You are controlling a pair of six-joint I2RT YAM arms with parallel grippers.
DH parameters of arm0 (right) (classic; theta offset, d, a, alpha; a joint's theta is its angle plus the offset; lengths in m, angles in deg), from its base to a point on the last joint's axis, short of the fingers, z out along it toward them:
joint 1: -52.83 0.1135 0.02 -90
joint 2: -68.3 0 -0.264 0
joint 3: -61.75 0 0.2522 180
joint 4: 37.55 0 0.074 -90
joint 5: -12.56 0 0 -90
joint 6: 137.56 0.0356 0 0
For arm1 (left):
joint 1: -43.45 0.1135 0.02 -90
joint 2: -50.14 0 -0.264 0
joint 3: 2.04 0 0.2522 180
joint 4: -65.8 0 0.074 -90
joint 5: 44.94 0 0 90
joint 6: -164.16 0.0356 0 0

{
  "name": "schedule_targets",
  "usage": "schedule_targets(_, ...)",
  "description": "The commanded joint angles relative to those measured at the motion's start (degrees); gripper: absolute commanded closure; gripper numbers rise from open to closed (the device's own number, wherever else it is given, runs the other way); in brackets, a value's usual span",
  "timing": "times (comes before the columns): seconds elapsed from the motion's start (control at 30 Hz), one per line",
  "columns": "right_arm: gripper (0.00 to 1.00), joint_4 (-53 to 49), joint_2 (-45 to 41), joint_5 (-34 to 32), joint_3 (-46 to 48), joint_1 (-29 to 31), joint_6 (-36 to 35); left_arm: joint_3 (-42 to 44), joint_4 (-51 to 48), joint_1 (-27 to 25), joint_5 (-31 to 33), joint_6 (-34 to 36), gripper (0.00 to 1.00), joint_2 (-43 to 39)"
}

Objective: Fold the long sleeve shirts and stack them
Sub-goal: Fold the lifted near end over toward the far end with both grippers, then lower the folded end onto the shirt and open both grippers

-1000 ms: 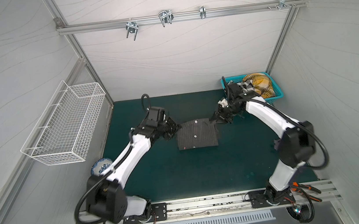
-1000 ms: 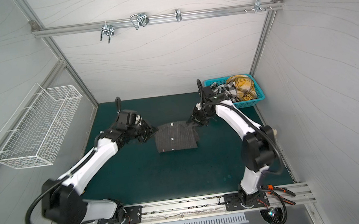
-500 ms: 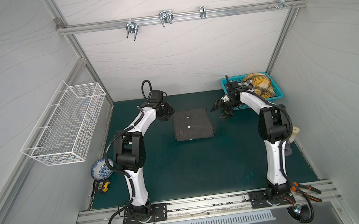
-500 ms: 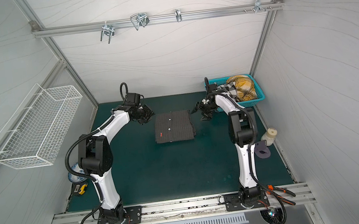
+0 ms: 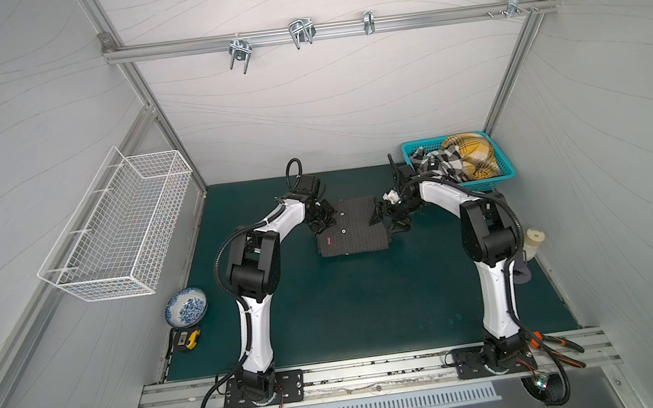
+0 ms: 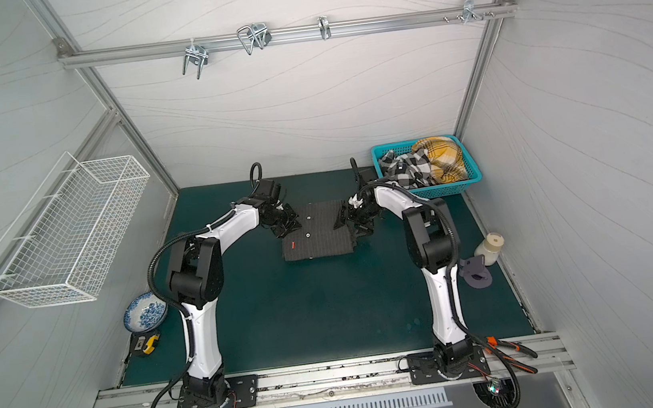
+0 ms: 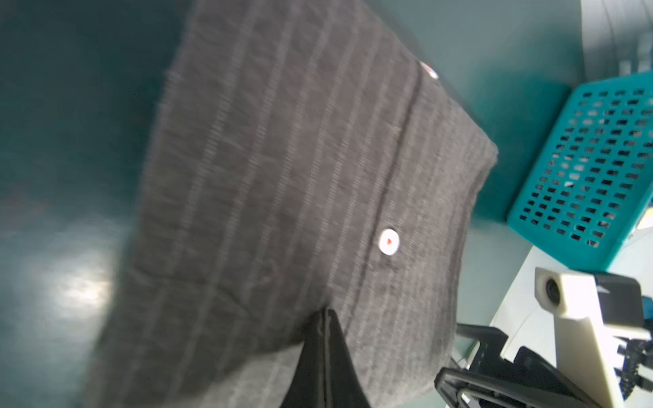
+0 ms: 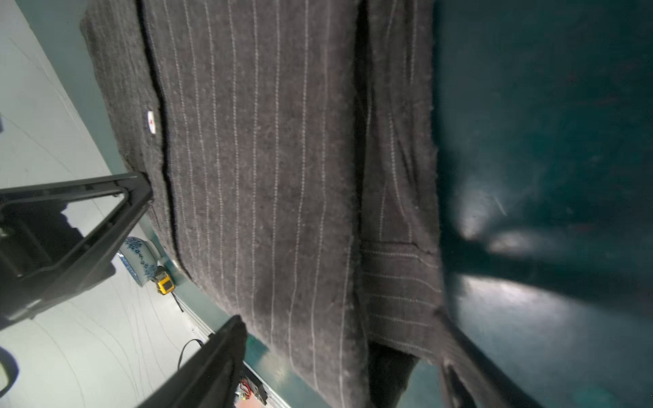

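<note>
The left wrist view is blurry, but I can make out the grey striped shirt (image 5: pixel 350 227) and a pale button. In both top views the right gripper (image 5: pixel 386 219) covers a bit of the shirt's right edge. The checked shirt (image 5: pixel 437 163) and the yellow plaid shirt (image 5: pixel 472 155) sit bunched up in the blue-green basket (image 5: pixel 504 177) in the back right corner, so most of each is hidden. The grey shirt lies folded in a flat square on the green mat (image 5: pixel 361 305), between the two grippers. Both arms stand tall with bent elbows and reach down and inward to the shirt's sides. The left gripper (image 5: pixel 323 219) is squeezed tight shut over the shirt's left edge, and I see no cloth caught in it. The right gripper's jaws are spread wide with the shirt's edge between them. A second ago the shirt was crooked and rumpled, with both grippers at its back corners. Now it lies straight. Half a second ago the grippers were farther back and clear of the shirt.
</note>
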Motion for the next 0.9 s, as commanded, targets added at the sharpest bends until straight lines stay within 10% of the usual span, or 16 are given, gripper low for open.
schedule_targets(0.0, 0.42, 3.81, 0.16, 4.62, 2.41, 1.57, 1.18, 2.77, 1.67, 0.20, 0.10, 0.29, 1.00, 0.57)
schedule_targets(0.07, 0.61, 6.45, -0.25, 7.48, 4.42, 1.63, 3.72, 4.60, 2.00, 0.20, -0.07, 0.50, 1.00, 0.94)
schedule_targets(0.33, 0.80, 21.61, -6.60, 17.03, 19.68, 2.52, 16.02, 20.75, 8.44, -0.77, -2.26, -1.02, 1.00, -6.06)
schedule_targets(0.87, 0.62, 0.38, -23.17, -8.88, 27.38, 6.78, 5.64, 29.48, 0.62, -1.58, 0.42, 3.71, 0.95, -25.57)
